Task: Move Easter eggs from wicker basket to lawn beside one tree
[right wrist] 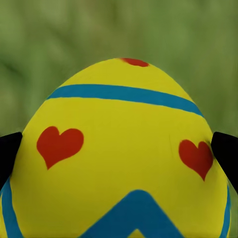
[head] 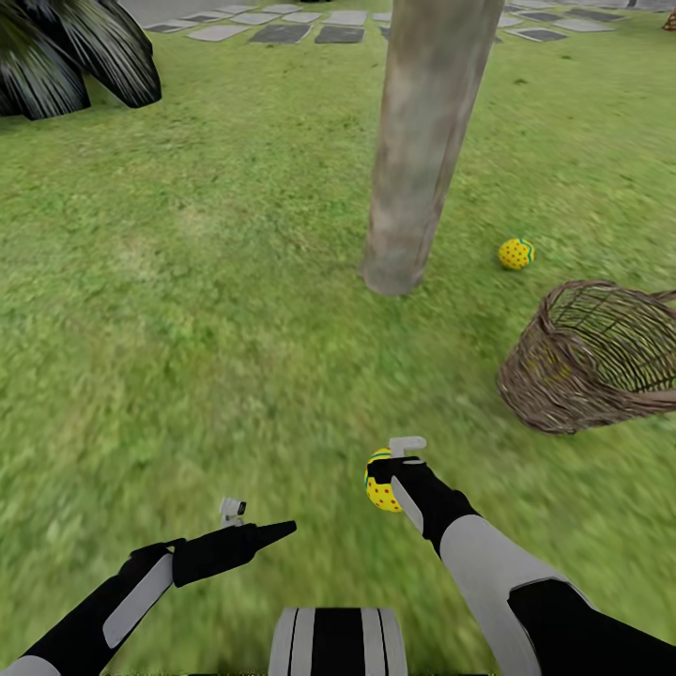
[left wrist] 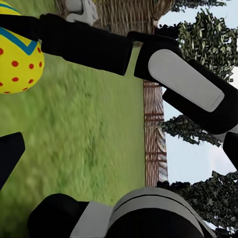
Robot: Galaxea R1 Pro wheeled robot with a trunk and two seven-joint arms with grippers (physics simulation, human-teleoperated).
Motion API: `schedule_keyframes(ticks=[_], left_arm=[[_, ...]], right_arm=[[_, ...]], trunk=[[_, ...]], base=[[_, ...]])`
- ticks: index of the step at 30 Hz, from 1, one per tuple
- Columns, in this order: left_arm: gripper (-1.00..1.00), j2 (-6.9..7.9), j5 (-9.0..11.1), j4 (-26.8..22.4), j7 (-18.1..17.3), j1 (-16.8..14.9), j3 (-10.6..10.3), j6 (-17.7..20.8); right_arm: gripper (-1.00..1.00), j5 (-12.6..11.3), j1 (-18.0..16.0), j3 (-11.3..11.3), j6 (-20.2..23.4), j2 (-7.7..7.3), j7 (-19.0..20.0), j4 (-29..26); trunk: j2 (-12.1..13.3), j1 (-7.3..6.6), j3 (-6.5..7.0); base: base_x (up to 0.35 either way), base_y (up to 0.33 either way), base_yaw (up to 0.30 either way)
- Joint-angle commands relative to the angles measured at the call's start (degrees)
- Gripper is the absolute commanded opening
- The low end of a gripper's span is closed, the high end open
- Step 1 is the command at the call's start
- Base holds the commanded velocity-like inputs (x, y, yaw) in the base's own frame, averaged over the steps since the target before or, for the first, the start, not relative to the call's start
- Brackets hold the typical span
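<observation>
Mottled lawn (head: 188, 310), stone path at the far edge. Left gripper (head: 246, 522) is held low over grass, nothing between its fingers; their spread cannot be told. Right gripper (head: 399, 474) is clamped on an Easter egg (right wrist: 119, 158), tree trunk (head: 422, 141) well ahead of the fingertips. A second egg (head: 515, 253) is seen beside the trunk. Wicker basket (head: 591, 361) is upright, off to the right of the right fingers. Risk: if released here, the egg is left short of the tree; dropped from height, a roll away is likely.
</observation>
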Motion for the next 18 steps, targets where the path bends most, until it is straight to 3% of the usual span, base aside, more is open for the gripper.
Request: schedule_keyframes(ticks=[1, 10, 14, 18], left_arm=[[1.00, 0.01, 0.01, 0.00, 0.00, -0.03, 0.00, 0.00], [1.00, -0.01, 0.05, 0.04, 0.07, 0.00, 0.00, 0.00], [1.00, -0.01, 0.08, 0.06, 0.12, -0.01, -0.01, 0.00], [1.00, -0.02, 0.09, 0.08, 0.17, -0.01, -0.24, 0.00]], right_arm=[[-1.00, 0.02, 0.00, 0.00, -0.03, 0.00, -0.02, 0.01], [-1.00, 0.07, 0.00, 0.01, -0.21, 0.00, -0.16, -0.02], [-1.00, 0.49, 0.00, 0.00, -3.83, 0.00, -0.21, 0.00], [-1.00, 0.68, 0.00, 0.01, -4.69, 0.00, -0.18, 0.00]], trunk=[[-0.02, 0.02, -0.23], [-0.04, 0.07, -0.67], [-0.04, 0.07, -0.67], [-0.08, 0.15, -1.34]], base=[[0.000, 0.000, 0.000], [0.000, 0.000, 0.000], [0.000, 0.000, 0.000], [0.000, 0.000, 0.000]])
